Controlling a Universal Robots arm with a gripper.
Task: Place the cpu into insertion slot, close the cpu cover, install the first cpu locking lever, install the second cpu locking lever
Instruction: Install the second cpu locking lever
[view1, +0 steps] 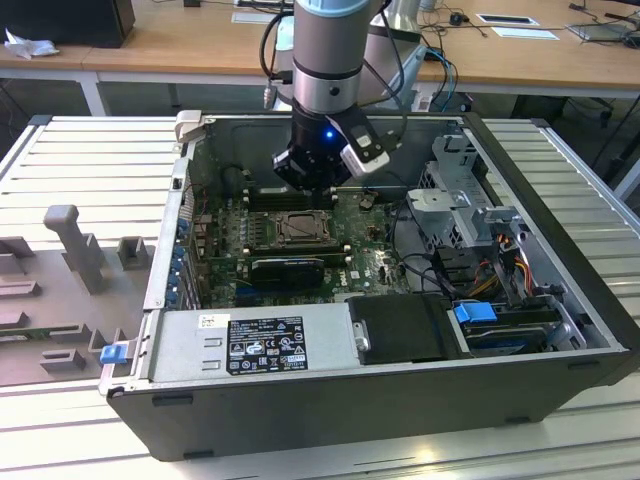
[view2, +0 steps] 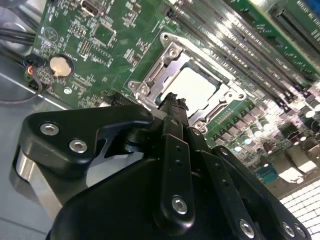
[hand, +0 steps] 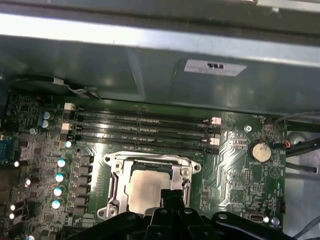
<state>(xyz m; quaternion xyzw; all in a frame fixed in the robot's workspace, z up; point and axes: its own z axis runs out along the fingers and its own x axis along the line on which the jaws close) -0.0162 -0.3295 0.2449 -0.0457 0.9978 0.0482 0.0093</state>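
Gripper (view2: 172, 100) fingers together, empty, over cpu (view2: 192, 87) seated in insertion slot (hand: 116, 187); cpu cover (view2: 172, 50) down. White label (hand: 215, 67) unreadable.

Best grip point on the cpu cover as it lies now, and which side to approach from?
Probably the cpu cover's outer rim, on the bar nearest the end effector, coming from straight above. It is a thin plate lying flat around the cpu, so its faces give nothing to pinch; only an edge offers purchase.
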